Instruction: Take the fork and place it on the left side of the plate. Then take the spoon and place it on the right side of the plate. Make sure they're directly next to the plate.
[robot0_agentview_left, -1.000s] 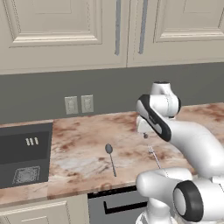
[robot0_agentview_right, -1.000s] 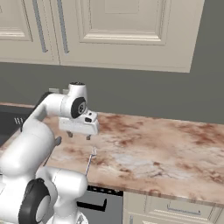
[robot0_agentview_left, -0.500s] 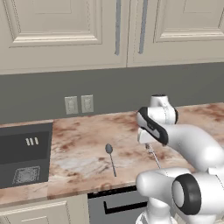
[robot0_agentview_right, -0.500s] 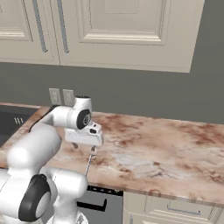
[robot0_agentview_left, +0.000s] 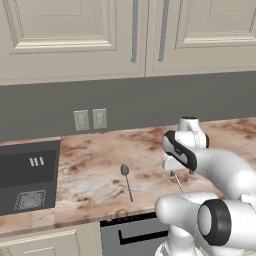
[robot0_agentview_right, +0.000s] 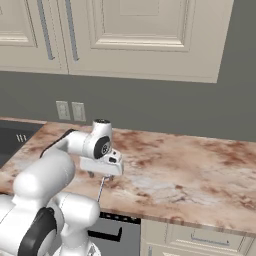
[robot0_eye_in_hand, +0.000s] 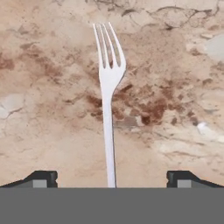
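gripper (robot0_eye_in_hand: 111, 177) low over fork (robot0_eye_in_hand: 108, 83), jaws spread wide, handle between tips, untouched | fork flat on marble tabletop (robot0_agentview_left: 95, 165) | spoon (robot0_agentview_left: 127, 181) to its left, near front edge

Kitchen: marble counter (robot0_agentview_left: 95, 165), wall cabinets (robot0_agentview_left: 75, 35), sink (robot0_agentview_left: 25, 180).

Evenly bright, flat rendered light, without glare. Soft, faint shadows beneath the thin white fork (robot0_eye_in_hand: 108, 87). Slightly coarse, blurry textures.
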